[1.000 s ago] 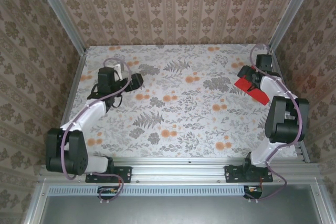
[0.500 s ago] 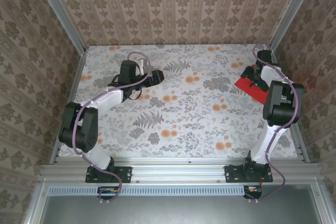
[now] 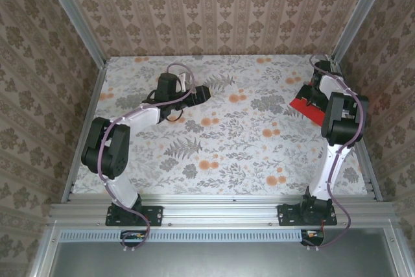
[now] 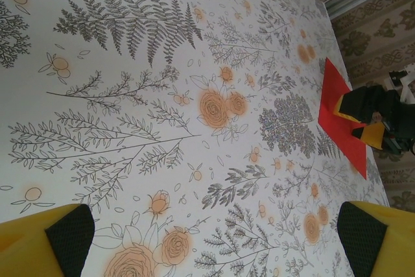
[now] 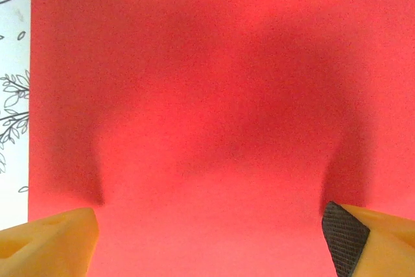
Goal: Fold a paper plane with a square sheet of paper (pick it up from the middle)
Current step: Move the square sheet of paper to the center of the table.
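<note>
While the right tool stands wide open and empty over the square sheet of paper at two o'clock on the worktop, a clean pickup likely calls for pinching its middle gently, as the left tool, equally wide and empty, hovers near eleven o'clock.

Floral-print table between brown damask-papered walls, aluminium rails at edges.

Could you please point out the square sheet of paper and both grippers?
square sheet of paper point(image 5: 194, 95), right wrist view, middle of its red surface.
left gripper point(image 4: 214, 235), left wrist view, midway between its fingertips.
right gripper point(image 5: 207, 241), right wrist view, midway between its fingertips.
</note>
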Robot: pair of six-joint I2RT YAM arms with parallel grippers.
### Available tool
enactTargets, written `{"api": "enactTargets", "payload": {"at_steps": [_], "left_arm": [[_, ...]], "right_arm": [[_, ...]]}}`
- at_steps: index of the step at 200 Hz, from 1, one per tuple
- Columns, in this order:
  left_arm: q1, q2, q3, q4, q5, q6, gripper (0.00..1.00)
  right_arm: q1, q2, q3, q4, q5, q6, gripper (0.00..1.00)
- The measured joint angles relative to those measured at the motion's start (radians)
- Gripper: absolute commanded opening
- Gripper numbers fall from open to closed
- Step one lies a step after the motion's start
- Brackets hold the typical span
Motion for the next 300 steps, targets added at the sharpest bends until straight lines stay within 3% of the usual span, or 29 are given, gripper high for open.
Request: {"api": "enactTargets", "payload": {"at_steps": [63,129,255,300], "left_arm": [[-0.001,0.026,0.040,-0.003,0.017,0.000,1.00],[-0.001,0.035,0.047,-0.014,0.026,0.001,1.00],[0.016,0.035,0.011,-0.015,0.058,0.027,1.00],[0.031,0.032,0.002,-0.015,0.065,0.030,1.00]], "right_arm": [[0.010,0.023,0.034,-0.074,-0.021,-0.026,0.93],[0.020,0.024,0.067,-0.134,-0.063,-0.058,0.86],[0.102,0.111,0.186,-0.262,-0.074,-0.097,0.81],[0.179,0.131,0.221,-0.292,-0.088,-0.105,0.80]]}}
